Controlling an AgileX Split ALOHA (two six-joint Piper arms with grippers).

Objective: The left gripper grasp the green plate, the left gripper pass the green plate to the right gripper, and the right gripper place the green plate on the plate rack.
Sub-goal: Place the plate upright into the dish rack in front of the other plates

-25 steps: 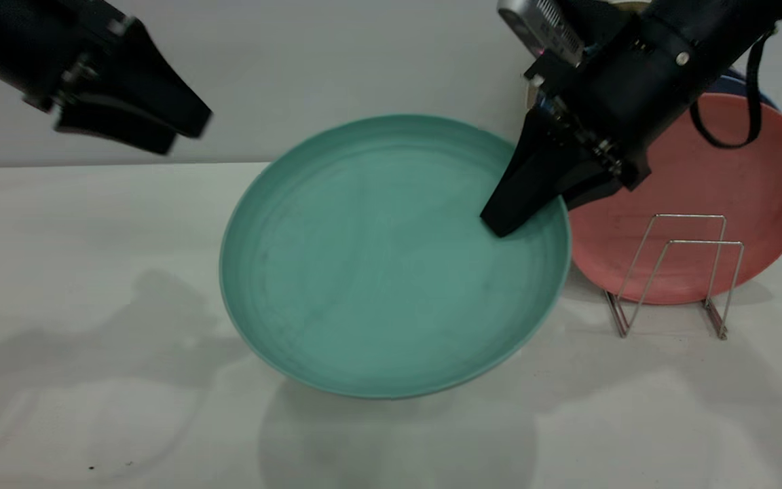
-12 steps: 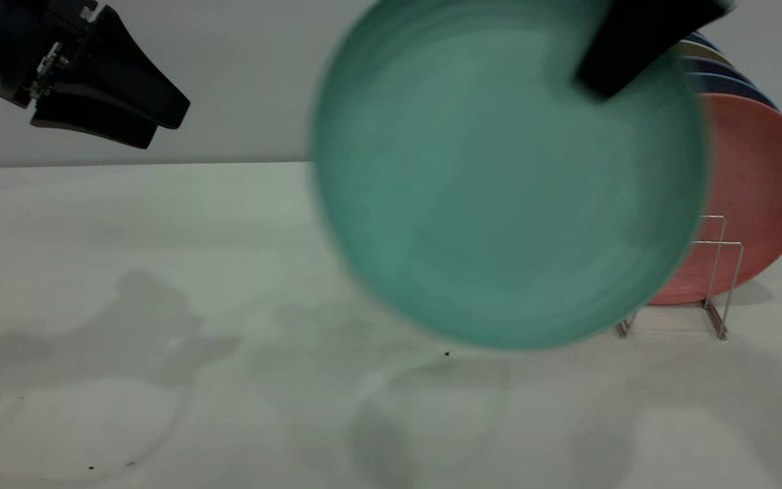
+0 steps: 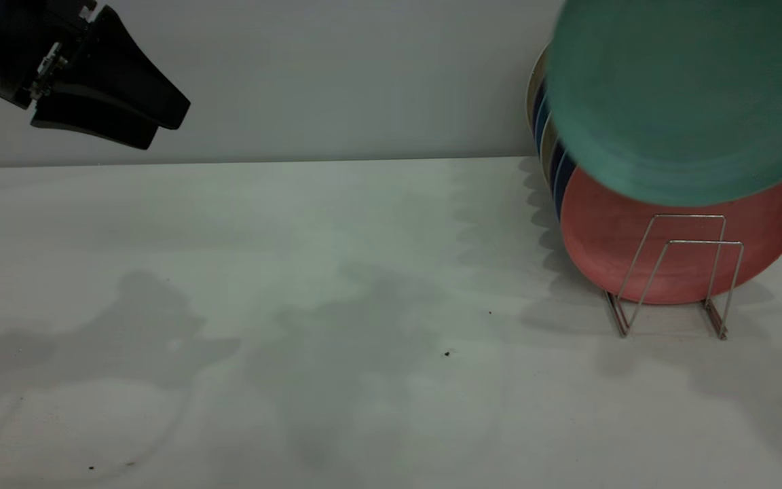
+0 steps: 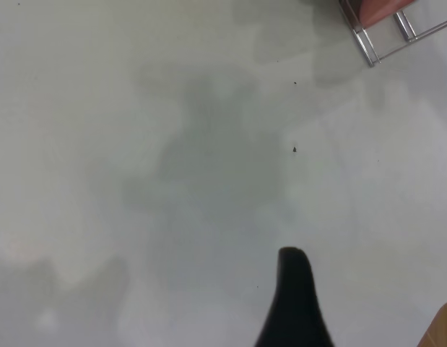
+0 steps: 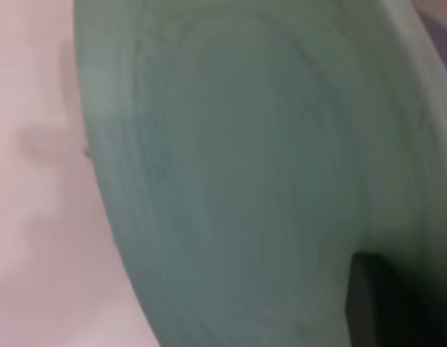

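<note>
The green plate (image 3: 683, 102) hangs in the air at the upper right of the exterior view, tilted with its face toward the camera, just above and in front of the plates in the plate rack (image 3: 676, 272). It fills the right wrist view (image 5: 230, 173), where one dark finger (image 5: 364, 303) of my right gripper presses on its face near the rim. The other finger is hidden behind the plate, and this gripper is out of the exterior view. My left gripper (image 3: 163, 125) hovers open and empty at the upper left, far from the plate.
A salmon-pink plate (image 3: 608, 231) stands upright in the rack, with dark blue plates (image 3: 554, 156) stacked behind it. The rack's front wire loops (image 3: 703, 244) hold nothing. The rack's corner (image 4: 367, 43) shows in the left wrist view above bare white table (image 3: 330, 305).
The green plate rose from in the air over the table's middle and swung up and to the right, to above the rack. The left gripper shifted slightly, then stayed still.
</note>
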